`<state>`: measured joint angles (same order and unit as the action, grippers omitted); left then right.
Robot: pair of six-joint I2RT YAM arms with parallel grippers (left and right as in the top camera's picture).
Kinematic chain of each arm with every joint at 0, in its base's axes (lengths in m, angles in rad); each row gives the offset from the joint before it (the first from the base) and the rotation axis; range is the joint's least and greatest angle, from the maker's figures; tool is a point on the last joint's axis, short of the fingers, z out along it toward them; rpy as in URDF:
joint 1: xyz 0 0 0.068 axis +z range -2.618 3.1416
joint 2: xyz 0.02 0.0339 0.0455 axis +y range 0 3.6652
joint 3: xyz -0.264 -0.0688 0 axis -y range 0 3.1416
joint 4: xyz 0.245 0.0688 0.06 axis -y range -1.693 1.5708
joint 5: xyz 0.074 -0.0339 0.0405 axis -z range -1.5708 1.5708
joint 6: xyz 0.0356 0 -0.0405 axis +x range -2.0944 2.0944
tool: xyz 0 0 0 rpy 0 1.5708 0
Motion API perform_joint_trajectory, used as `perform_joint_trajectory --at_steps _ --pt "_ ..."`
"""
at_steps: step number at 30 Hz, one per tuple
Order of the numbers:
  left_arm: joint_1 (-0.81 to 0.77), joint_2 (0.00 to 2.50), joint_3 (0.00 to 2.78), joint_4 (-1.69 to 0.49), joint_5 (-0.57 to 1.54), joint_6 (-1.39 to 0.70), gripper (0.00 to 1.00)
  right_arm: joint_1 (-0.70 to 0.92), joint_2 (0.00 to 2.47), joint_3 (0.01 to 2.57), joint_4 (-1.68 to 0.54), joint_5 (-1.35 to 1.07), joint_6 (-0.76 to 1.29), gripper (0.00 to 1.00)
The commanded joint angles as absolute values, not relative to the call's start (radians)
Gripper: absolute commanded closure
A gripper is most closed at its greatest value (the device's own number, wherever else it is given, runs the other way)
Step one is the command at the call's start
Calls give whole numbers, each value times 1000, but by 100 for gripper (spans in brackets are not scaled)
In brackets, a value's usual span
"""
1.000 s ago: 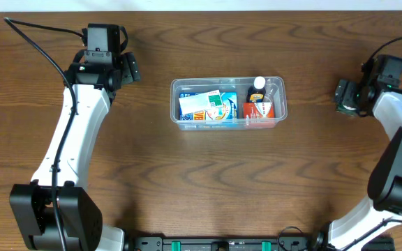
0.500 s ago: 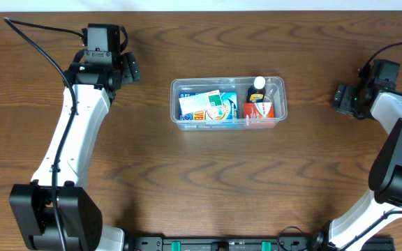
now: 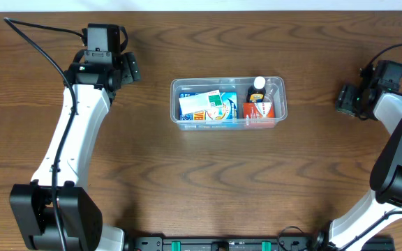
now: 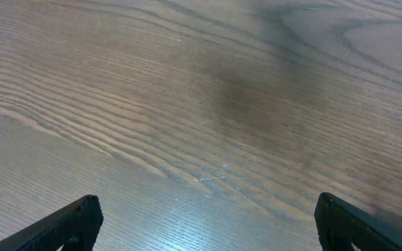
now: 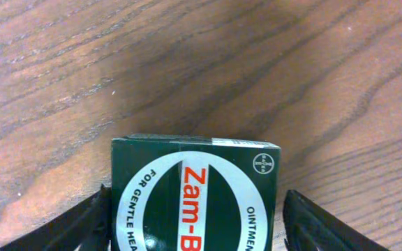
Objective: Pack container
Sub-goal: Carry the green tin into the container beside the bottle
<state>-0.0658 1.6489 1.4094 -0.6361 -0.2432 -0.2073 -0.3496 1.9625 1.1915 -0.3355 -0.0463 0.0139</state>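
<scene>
Well apart: container (image 3: 278, 104), left of right claw (image 3: 342, 100)

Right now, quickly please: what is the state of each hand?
Left hand: open, holding nothing.
Right hand: fingers on both sides of the green box; a firm grip cannot be told.

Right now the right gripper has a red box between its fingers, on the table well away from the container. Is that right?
Not quite: the box is dark green, not red, as the right wrist view shows. The rest stands: it sits on the table between the right gripper's fingers, well away from the container.
</scene>
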Motion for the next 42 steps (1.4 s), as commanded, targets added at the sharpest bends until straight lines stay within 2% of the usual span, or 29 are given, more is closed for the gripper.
perform_joint_trajectory --at_steps 1,13,20,23,30,37,42 --pt "-62 1627 1413 -640 -255 -216 2 -361 1966 1189 -334 -61 10 28" --pt "-62 1627 1413 -640 -255 -216 2 -361 2012 1189 -332 -59 10 31" --pt "-62 1627 1413 -640 -255 -216 2 -361 1998 1201 -338 -58 23 37" --pt "-62 1627 1413 -640 -255 -216 2 -360 1971 1220 -374 -61 36 44" --pt "-62 1627 1413 -640 -255 -216 2 -338 1850 1283 -510 -64 85 46" --pt "-62 1627 1413 -640 -255 -216 2 -231 1634 1316 -654 -166 153 46" --pt "-62 1627 1413 -640 -255 -216 2 -52 1502 1316 -708 -176 183 47"
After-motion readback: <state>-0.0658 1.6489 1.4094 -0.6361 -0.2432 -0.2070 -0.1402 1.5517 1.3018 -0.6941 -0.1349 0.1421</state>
